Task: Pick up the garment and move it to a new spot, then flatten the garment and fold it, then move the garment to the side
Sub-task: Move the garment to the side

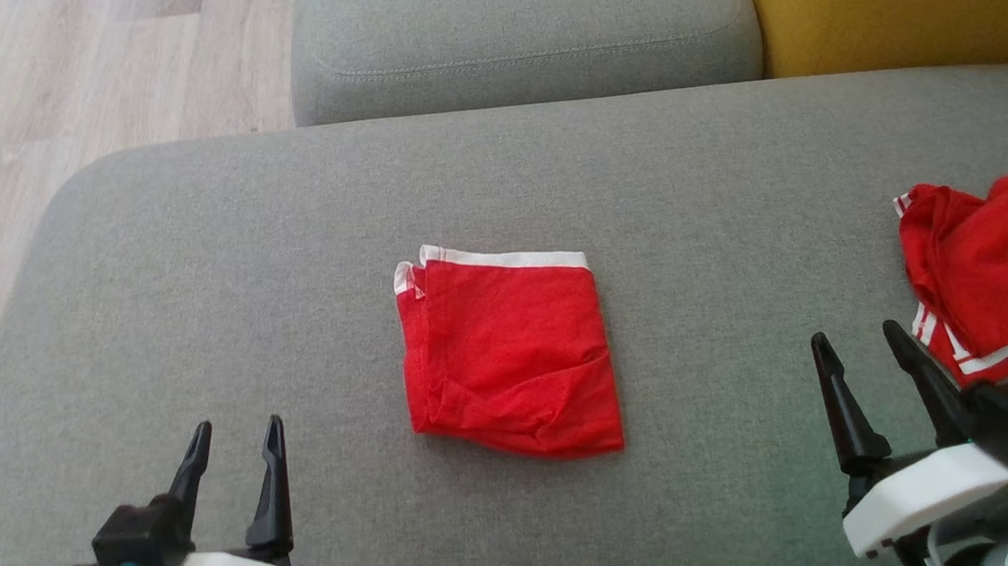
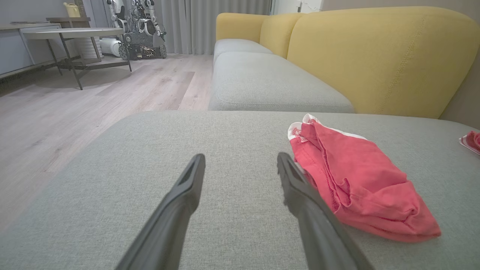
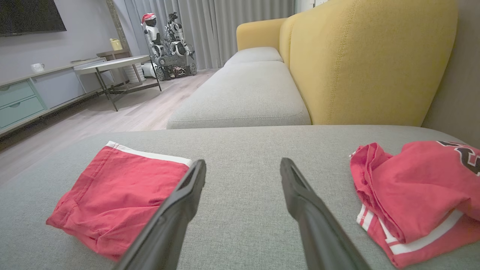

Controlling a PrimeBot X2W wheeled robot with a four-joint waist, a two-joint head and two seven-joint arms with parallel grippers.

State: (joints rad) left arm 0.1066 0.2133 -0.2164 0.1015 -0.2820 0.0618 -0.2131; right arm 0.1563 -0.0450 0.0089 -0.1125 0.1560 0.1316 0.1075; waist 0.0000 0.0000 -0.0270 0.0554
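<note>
The left pincer [image 1: 238, 425] and the right pincer [image 1: 856, 332] both have their fingers spread apart and hold nothing, above the grey sofa [image 1: 196, 253]. The red garment [image 1: 507, 359] lies folded on the sofa between them, touching neither. A crumpled red shirt [image 1: 989, 272] lies near the right pincer.

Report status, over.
Left pincer open, empty. Right pincer open, empty. Folded red garment flat on grey cushion. Crumpled red jersey beside right pincer, not blocking.
</note>
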